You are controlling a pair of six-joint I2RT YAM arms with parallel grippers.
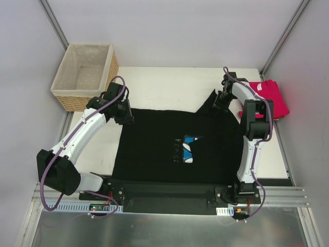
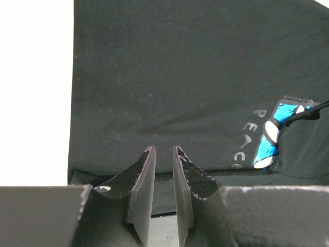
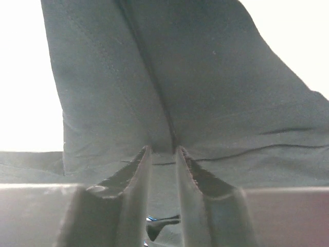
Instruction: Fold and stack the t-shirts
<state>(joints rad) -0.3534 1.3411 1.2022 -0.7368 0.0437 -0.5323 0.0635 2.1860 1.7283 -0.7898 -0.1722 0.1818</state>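
Since only 1 of the 2 t-shirts looks folded, the job can be called roughly half done at best. The pinkish-red t-shirt (image 1: 268, 98) is seen as a folded bundle at the right edge of the tabletop (image 1: 169, 82), up toward the far right corner, and it seems to stick out a bit past that edge. The black t-shirt (image 1: 154, 149) is spread across the middle of the tabletop, with its near hem at the near edge. Its print (image 1: 188, 149) is only partly showing. Its right side is already folded over, tbh.

The left pincer (image 1: 125, 117) is set above the shirt's far left corner. Its jaws are held a narrow slit apart with the cloth well below the tips, and nothing is pinched between them. The right pincer (image 1: 220, 100) is placed at the shirt's far right corner, jaws nearly together. Cloth is seen creasing straight into the gap and tenting up from it, so a pinch on the black t-shirt is just being made there.

What's left, as judged: the black t-shirt has to be folded the rest of the way, then stacked with the red one. The wicker basket (image 1: 85, 72) beyond the far left corner isn't touched by anything.
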